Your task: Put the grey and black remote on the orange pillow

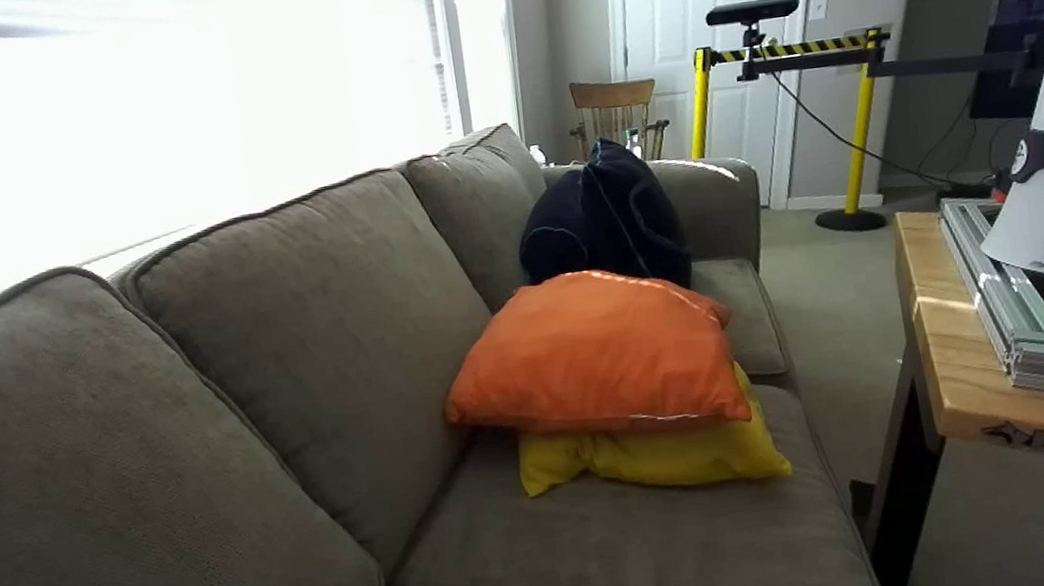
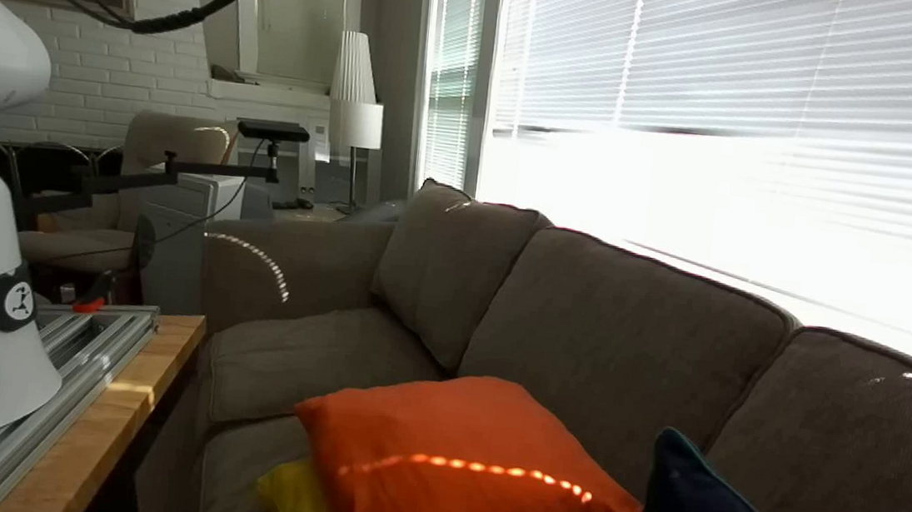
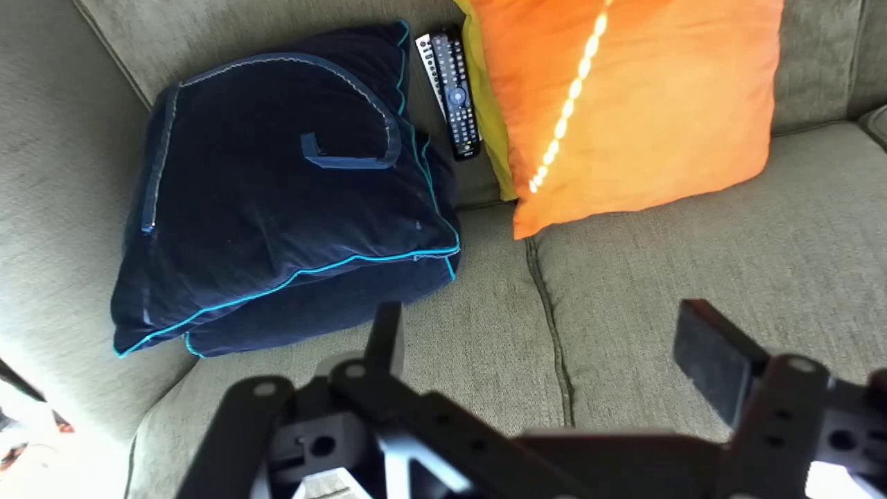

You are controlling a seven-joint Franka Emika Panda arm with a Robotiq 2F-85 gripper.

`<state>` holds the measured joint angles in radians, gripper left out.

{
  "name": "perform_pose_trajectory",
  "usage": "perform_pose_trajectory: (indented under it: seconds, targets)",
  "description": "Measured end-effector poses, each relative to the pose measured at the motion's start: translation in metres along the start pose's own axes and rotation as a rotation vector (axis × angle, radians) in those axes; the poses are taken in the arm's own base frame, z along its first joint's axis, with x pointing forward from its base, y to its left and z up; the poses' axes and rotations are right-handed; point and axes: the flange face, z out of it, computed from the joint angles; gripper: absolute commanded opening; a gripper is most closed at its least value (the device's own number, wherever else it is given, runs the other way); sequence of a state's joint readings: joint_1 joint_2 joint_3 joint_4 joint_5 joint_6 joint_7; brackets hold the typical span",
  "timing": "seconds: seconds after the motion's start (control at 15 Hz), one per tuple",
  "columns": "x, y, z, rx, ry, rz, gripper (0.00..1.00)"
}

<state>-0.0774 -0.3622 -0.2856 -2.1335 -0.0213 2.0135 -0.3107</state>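
a grey-brown fabric sofa [image 1: 162, 542], with an arm [image 1: 724, 216] at each end and a row of thick back cushions [image 1: 324, 319], carries the things. on its seat [image 1: 638, 560] lies a yellow pillow [image 3: 488, 104], mostly covered by a puffy orange pillow [image 3: 644, 104] stacked on top of it. one corner of the orange pillow points toward the back cushions. beside one arm, a dark blue bundle [image 3: 277, 187] trimmed in turquoise rests on the seat. in the gap between bundle and yellow pillow, the wrist view shows a grey-buttoned black remote [image 3: 457, 97] lying there, overlapping a white remote [image 3: 427, 61] that shows along its edge.
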Motion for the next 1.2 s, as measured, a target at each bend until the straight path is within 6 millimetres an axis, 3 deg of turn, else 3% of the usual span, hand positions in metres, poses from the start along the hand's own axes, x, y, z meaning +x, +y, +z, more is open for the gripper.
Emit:
perform_pose_trajectory:
  seconds: [0.27,0.67,0.93,1.2]
  targets:
    - [-0.003,0.001,0.018,0.072,-0.051,-0.037,1.00]
    - [-0.009,0.011,0.057,0.209,-0.050,-0.322,1.00]
    - [-0.015,0.014,0.087,0.168,0.002,-0.515,1.00]
    - [-0.023,0.021,0.126,0.054,0.090,-0.492,1.00]
